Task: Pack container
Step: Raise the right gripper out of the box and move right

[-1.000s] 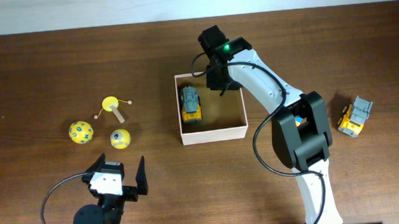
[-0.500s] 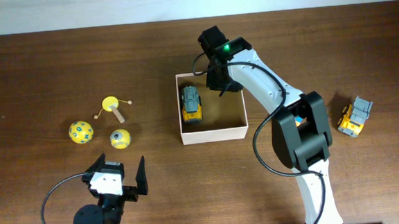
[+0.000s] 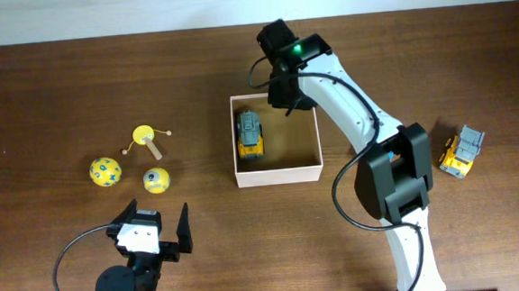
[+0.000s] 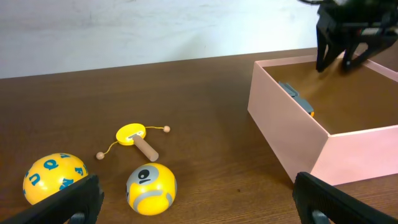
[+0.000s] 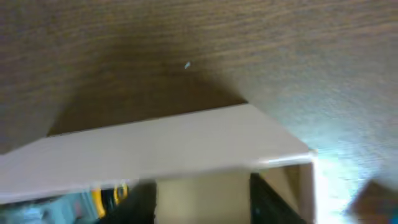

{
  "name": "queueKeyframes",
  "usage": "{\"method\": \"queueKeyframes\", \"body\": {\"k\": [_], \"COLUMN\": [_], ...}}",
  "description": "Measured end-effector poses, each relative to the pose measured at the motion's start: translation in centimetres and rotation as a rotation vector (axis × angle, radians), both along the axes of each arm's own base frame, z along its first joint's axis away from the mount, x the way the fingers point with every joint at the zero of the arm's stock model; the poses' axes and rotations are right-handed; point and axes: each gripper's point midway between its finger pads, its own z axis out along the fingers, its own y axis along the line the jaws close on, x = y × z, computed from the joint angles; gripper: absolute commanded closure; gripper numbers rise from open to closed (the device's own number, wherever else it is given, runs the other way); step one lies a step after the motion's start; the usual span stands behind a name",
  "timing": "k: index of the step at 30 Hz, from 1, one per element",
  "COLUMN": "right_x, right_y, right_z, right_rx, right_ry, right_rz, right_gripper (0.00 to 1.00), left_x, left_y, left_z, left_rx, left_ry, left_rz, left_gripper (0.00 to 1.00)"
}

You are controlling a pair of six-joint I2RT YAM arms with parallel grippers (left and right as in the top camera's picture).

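Fingers apart, my right gripper has drawn back over the box's far wall, leaving the truck inside.

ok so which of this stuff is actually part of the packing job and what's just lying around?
Job:
container
toy truck, already inside it
probably still to pack: second truck, blue-marked yellow ball, yellow-and-grey ball, yellow drum toy on a stick

Just there:
table
black cable looping by the left arm's base
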Motion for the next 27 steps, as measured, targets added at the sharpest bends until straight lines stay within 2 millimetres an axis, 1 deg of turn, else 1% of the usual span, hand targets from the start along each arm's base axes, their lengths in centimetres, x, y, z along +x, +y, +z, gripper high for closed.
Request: {"method": "queueKeyframes", "body": {"k": [3,5,7,8,9,10,11,14,16,18,19,21,22,24,27], "right_x": [-0.6,-1.2,-1.5,-1.8,-2.0,-2.3,-2.5,-3.3,-3.1,-2.9,-2.8,-2.5,-2.2,-1.9,-1.3], "right_y": [-0.3,-0.5,-0.7,-0.8,-0.9,-1.0,-1.2,-1.9,-2.3,-3.2,-3.9,-5.5,-7.3,-8.8,-12.6], "right_z": [1.0,2.1,3.3,5.0,6.2,7.5,8.7,12.4,14.6,16.2,16.8,17.5,17.9,18.1,18.4], "right_rx": [-0.013,-0.023,-0.028,-0.029,-0.029,-0.028,-0.027,-0.028,-0.016,-0.008,-0.003,0.002,0.004,0.007,0.012], "right_ry": [0.022,0.039,0.044,0.039,0.035,0.029,0.018,-0.024,-0.083,-0.119,-0.132,-0.143,-0.148,-0.151,-0.156], "right_rz": [0.011,0.025,0.038,0.05,0.057,0.066,0.077,0.099,0.125,0.145,0.159,0.17,0.164,0.143,0.081], "right_gripper": [0.49,0.45,0.39,0.36,0.3,0.04,0.01,0.01,0.01,0.01,0.01,0.01,0.01,0.01,0.01], "left_x": [0.0,0.0,0.0,0.0,0.0,0.0,0.0,0.0,0.0,0.0,0.0,0.0,0.0,0.0,0.0], "left_y": [0.0,0.0,0.0,0.0,0.0,0.0,0.0,0.0,0.0,0.0,0.0,0.0,0.0,0.0,0.0], "left_z": [0.0,0.0,0.0,0.0,0.0,0.0,0.0,0.0,0.0,0.0,0.0,0.0,0.0,0.0,0.0], "left_rx": [0.0,0.0,0.0,0.0,0.0,0.0,0.0,0.0,0.0,0.0,0.0,0.0,0.0,0.0,0.0], "left_ry": [0.0,0.0,0.0,0.0,0.0,0.0,0.0,0.0,0.0,0.0,0.0,0.0,0.0,0.0,0.0], "left_rz": [0.0,0.0,0.0,0.0,0.0,0.0,0.0,0.0,0.0,0.0,0.0,0.0,0.0,0.0,0.0], "left_gripper": [0.01,0.01,0.01,0.01,0.01,0.01,0.01,0.01,0.01,0.01,0.01,0.01,0.01,0.01,0.01]}}
